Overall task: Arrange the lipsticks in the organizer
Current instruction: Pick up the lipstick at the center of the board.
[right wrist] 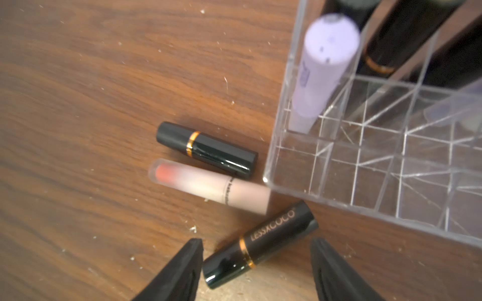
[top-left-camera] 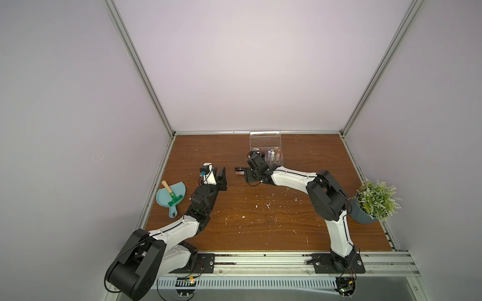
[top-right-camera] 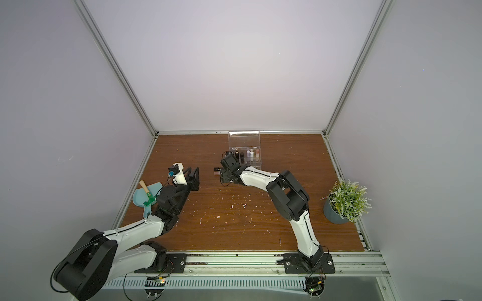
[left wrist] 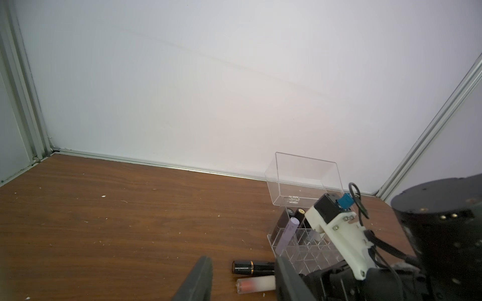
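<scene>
My right gripper (right wrist: 255,243) stands open low over the table, its jaws either side of a glossy black lipstick (right wrist: 260,245) with a gold band that lies flat there. One fingertip is almost at the tube's end. Just beyond lie a peach-pink lipstick (right wrist: 211,185) and a second black one (right wrist: 208,149), side by side against the corner of the clear organizer (right wrist: 365,187). A lilac tube (right wrist: 323,67) and black tubes stand in its back compartments. In a top view my left gripper (top-left-camera: 221,174) hovers open and empty, left of the loose lipsticks (top-left-camera: 239,170).
The organizer's lid (top-left-camera: 264,139) stands open near the back wall. A teal dustpan with a small brush (top-left-camera: 172,195) lies at the table's left edge. A potted plant (top-left-camera: 375,200) sits at the right edge. White crumbs dot the wooden tabletop (top-left-camera: 260,208).
</scene>
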{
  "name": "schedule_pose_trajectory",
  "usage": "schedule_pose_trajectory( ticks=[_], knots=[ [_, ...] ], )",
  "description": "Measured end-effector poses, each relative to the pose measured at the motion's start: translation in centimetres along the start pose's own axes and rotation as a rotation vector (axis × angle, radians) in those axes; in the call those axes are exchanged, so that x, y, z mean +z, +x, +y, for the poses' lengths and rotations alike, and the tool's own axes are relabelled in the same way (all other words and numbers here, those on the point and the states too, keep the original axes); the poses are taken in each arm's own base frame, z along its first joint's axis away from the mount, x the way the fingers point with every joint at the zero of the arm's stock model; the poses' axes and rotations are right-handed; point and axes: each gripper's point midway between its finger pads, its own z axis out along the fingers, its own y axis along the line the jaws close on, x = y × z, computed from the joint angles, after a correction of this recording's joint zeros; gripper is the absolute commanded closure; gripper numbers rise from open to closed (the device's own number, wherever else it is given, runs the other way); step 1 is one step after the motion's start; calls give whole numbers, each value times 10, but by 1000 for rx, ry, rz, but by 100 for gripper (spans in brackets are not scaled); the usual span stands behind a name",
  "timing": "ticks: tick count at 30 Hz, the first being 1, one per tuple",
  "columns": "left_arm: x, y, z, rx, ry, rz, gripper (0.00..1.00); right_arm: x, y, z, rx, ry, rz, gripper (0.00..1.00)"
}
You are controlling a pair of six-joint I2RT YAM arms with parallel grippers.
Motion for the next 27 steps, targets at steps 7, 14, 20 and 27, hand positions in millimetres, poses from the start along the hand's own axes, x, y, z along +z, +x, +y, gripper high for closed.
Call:
schedule_pose_trajectory(
  ticks=[7,14,20,27],
  knots=[
    [-3,-1,1,-8,3,-9,56,-1,4,0,-3,20,6,36],
    [-3,-1,0,-12,4,-12,56,-2,8,1,-12,24,17,39],
    [-5,-6,-1,-16,8,-27,56,-2,10,3,-15,23,20,40],
    [-5,-7,-1,-16,9,-29,56,1,14,3,-14,18,19,47]
  ],
)
